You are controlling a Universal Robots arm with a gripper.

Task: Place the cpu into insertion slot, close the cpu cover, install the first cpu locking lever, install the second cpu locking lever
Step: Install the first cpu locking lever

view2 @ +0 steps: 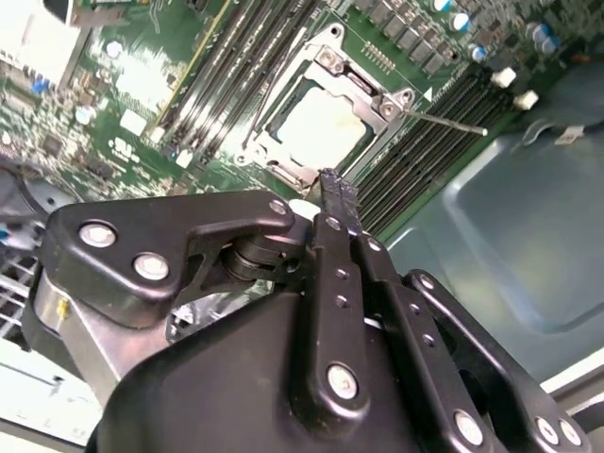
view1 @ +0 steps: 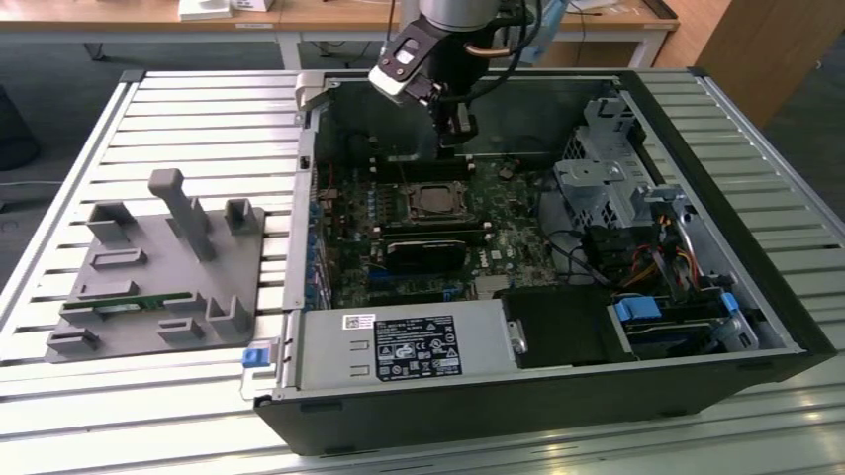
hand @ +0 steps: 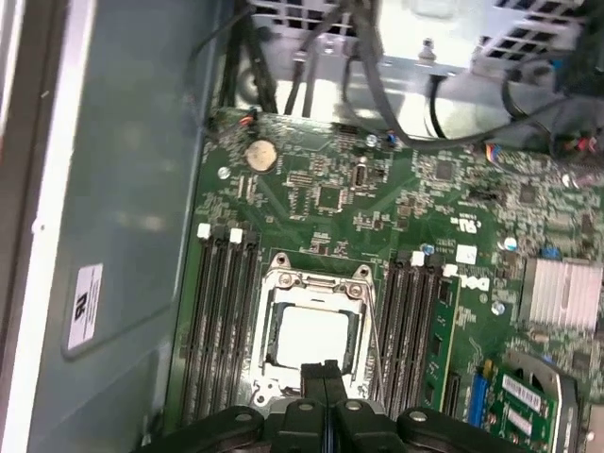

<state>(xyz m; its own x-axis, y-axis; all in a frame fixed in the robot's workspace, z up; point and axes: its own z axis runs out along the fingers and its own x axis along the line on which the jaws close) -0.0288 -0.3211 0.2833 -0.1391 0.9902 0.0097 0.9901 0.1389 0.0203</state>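
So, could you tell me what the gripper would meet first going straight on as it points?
Probably the rim of the thin silver square cpu cover around the dull grey cpu: in both wrist views the shut black gripper lines up with that edge, though depth is unclear.

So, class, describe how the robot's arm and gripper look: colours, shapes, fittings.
The arm is grey metal, with an orange-brown cable looping beside it. The gripper is matte black: rounded linkage bars with silver screws and two slim fingers.
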